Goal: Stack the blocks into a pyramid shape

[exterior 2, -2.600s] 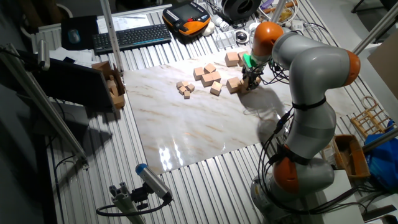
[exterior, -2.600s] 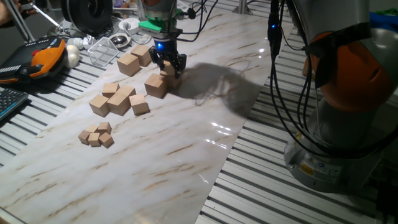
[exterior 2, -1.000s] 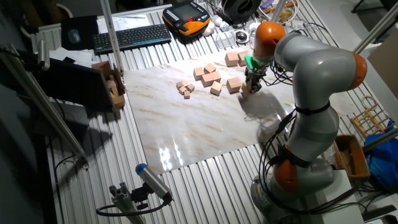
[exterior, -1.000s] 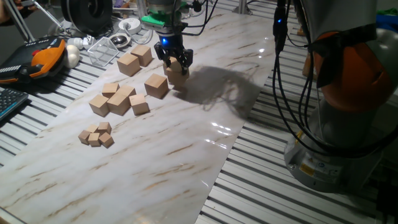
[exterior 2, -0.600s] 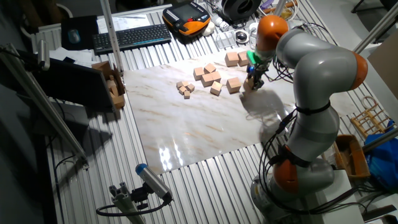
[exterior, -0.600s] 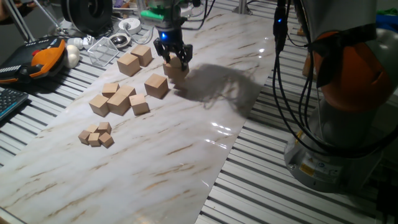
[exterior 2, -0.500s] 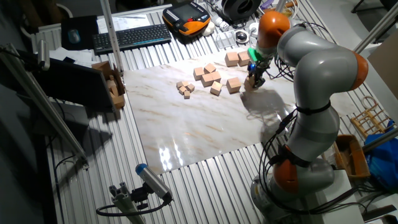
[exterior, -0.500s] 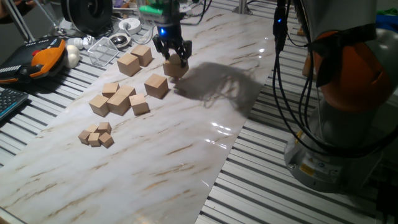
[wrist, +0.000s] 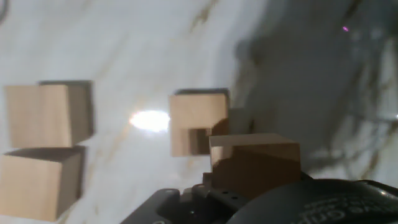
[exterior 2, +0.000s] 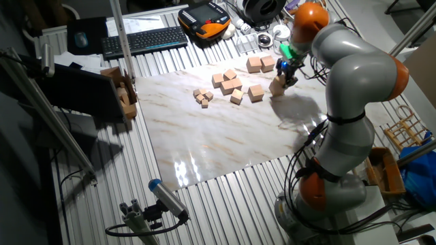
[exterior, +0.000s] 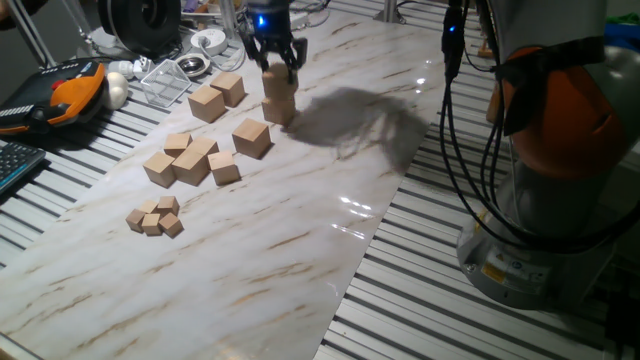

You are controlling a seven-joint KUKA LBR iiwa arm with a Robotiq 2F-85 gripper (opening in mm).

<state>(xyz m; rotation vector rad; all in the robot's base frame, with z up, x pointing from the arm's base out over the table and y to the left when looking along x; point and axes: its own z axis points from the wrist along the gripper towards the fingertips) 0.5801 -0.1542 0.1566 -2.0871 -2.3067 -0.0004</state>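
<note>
My gripper (exterior: 276,68) is shut on a large tan block (exterior: 279,84) and holds it above the marble board. A second large block (exterior: 281,111) stands on the board right below it. In the hand view the held block (wrist: 255,163) is close to the camera and the lower block (wrist: 198,115) lies a little to its left. Another large block (exterior: 251,137) sits to the left in front. Two more large blocks (exterior: 207,102) (exterior: 229,88) sit side by side farther left. The gripper also shows in the other fixed view (exterior 2: 286,71).
Several medium wooden cubes (exterior: 188,160) and a cluster of tiny cubes (exterior: 155,216) lie on the left of the board (exterior: 300,230). A clear plastic box (exterior: 165,80), an orange pendant (exterior: 75,90) and a keyboard (exterior: 12,165) lie beyond the left edge.
The gripper closed on a block beside the front one, then carried it mostly straight up. The held block now hangs higher, over another block.
</note>
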